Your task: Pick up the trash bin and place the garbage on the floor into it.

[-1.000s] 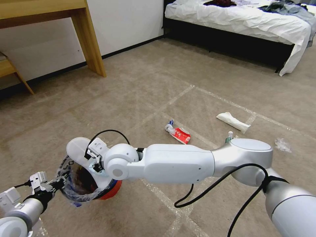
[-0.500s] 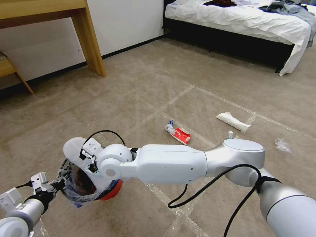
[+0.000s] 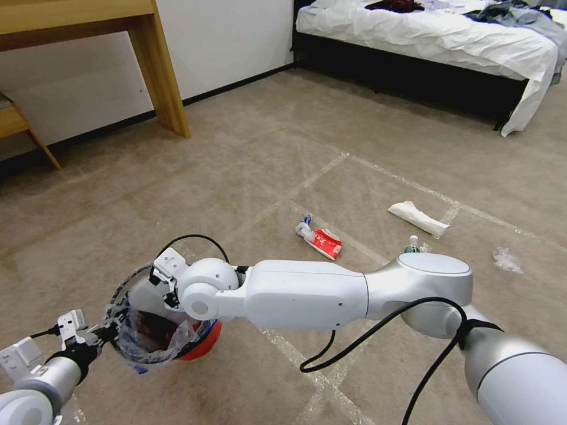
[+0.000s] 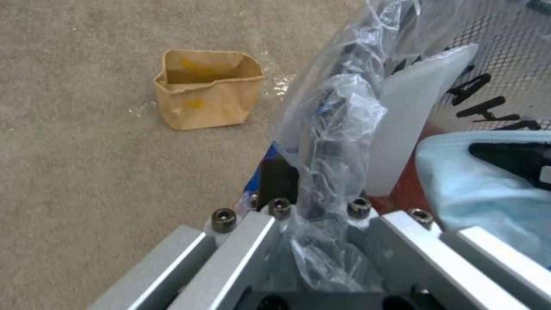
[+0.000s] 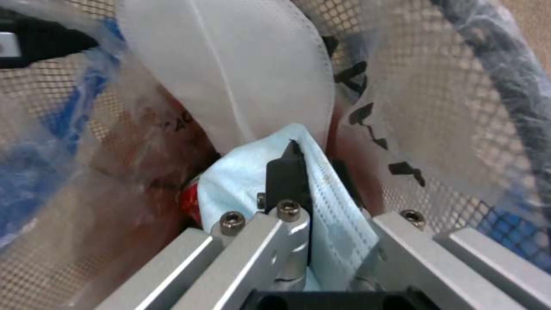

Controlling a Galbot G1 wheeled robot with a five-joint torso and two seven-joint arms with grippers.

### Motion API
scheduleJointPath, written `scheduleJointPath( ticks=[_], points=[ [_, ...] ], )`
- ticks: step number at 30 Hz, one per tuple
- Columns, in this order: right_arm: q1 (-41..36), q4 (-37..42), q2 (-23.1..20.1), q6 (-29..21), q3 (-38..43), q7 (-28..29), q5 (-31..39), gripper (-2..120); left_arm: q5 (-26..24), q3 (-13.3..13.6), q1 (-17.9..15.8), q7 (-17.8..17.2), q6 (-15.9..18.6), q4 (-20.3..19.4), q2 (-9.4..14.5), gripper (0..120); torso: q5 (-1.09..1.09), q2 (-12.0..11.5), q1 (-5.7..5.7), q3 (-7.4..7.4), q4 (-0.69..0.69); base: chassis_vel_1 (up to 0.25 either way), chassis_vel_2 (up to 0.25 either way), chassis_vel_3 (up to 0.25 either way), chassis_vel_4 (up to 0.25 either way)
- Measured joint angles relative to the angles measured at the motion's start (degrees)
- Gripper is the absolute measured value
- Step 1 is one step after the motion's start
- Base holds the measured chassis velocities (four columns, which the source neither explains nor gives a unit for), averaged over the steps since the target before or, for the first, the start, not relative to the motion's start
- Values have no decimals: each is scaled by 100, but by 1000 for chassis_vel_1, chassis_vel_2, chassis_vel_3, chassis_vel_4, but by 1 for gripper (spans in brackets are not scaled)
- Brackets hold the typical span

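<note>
Head view – bin [image 3: 198, 345]: red, lined with a clear bag, held low at the robot's left above the carpet [image 3: 248, 153].
Head view – left gripper [image 3: 97, 336]: at the bin's near rim, jaws closed on the rim and bag edge.
Head view – right gripper [image 3: 171, 295]: reaches across from the right, its tip down inside the bin's mouth.
Head view – litter on the carpet: red wrapper [image 3: 322, 239], white wad [image 3: 418, 218], small bottle [image 3: 411, 244] just behind the right elbow, clear wrap [image 3: 507, 260].
Left wrist view – left gripper [image 4: 318, 213]: jaws pinched on the crumpled bag rim [image 4: 338, 125]; a brown paper bag [image 4: 205, 94] stands open on the carpet beyond; a blue mask [image 4: 476, 189] lies inside the bin.
Right wrist view – right gripper [image 5: 321, 206]: inside the bin, jaws closed to a narrow gap on the blue mask [image 5: 241, 181] – a white slipper [image 5: 252, 73] leans against the mesh wall just beyond.
</note>
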Motion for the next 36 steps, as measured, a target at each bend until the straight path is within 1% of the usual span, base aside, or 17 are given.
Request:
scheduleJointPath(
  ticks=[9, 11, 15, 18, 19, 21, 22, 24, 25, 26, 27, 28, 29, 31, 32, 34, 36],
  points=[
    [23, 211, 16, 0, -5, 67, 34, 0, 7, -5, -14, 2, -4, 27, 2, 1, 0, 0, 0, 0, 0, 0, 0, 0, 0],
    [51, 297, 18, 0, -5, 89, 76, 10, 9, -5, -21, 2, -5, 30, -6, 1, 0, 0, 0, 0, 0, 0, 0, 0, 0],
    [59, 325, 21, 0, -9, 113, 88, 19, 13, -1, -28, 2, -5, 31, -13, 1, 0, 0, 0, 0, 0, 0, 0, 0, 0],
    [85, 375, 4, 0, -25, 132, 95, 33, 15, 1, -35, 2, -5, 37, -14, 1, 0, 0, 0, 0, 0, 0, 0, 0, 0],
    [85, 375, 4, 0, -25, 132, 95, 33, 15, 1, -35, 2, -5, 37, -14, 1, 0, 0, 0, 0, 0, 0, 0, 0, 0],
    [93, 390, -12, 0, -34, 139, 95, 46, 16, 3, -38, 2, -5, 45, -15, 1, 0, 0, 0, 0, 0, 0, 0, 0, 0],
    [93, 390, -12, 0, -34, 139, 95, 46, 16, 3, -38, 2, -5, 45, -15, 1, 0, 0, 0, 0, 0, 0, 0, 0, 0],
    [94, 398, -18, 0, -37, 153, 96, 58, 17, 7, -44, 2, -5, 53, -16, 1, 0, 0, 0, 0, 0, 0, 0, 0, 0],
    [94, 398, -18, 0, -37, 153, 96, 58, 17, 7, -44, 2, -5, 53, -16, 1, 0, 0, 0, 0, 0, 0, 0, 0, 0],
    [94, 403, -20, 0, -40, 162, 97, 64, 18, 8, -47, 2, -5, 63, -16, 1, 0, 0, 0, 0, 0, 0, 0, 0, 0],
    [94, 403, -20, 0, -40, 162, 97, 64, 18, 8, -47, 2, -5, 63, -16, 1, 0, 0, 0, 0, 0, 0, 0, 0, 0],
    [95, 409, -23, 0, -41, 171, 98, 71, 20, 8, -50, 2, -6, 80, -16, 1, 0, 0, 0, 0, 0, 0, 0, 0, 0],
    [95, 409, -23, 0, -41, 171, 98, 71, 20, 8, -50, 2, -6, 80, -16, 1, 0, 0, 0, 0, 0, 0, 0, 0, 0],
    [108, 429, -30, 0, -42, 183, 104, 81, 26, 8, -52, 2, -11, 107, -16, 1, 0, 0, 0, 0, 0, 0, 0, 0, 0],
    [108, 429, -30, 0, -42, 183, 104, 81, 26, 8, -52, 2, -11, 107, -16, 1, 0, 0, 0, 0, 0, 0, 0, 0, 0],
    [137, 480, -40, 0, -42, 218, 130, 94, 31, 8, -57, 2, -13, 127, -15, 1, 0, 0, 0, 0, 0, 0, 0, 0, 0],
    [155, 507, -48, 0, -42, 235, 144, 98, 35, 8, -65, 2, -14, 143, -15, 1, 0, 0, 0, 0, 0, 0, 0, 0, 0]
  ],
)
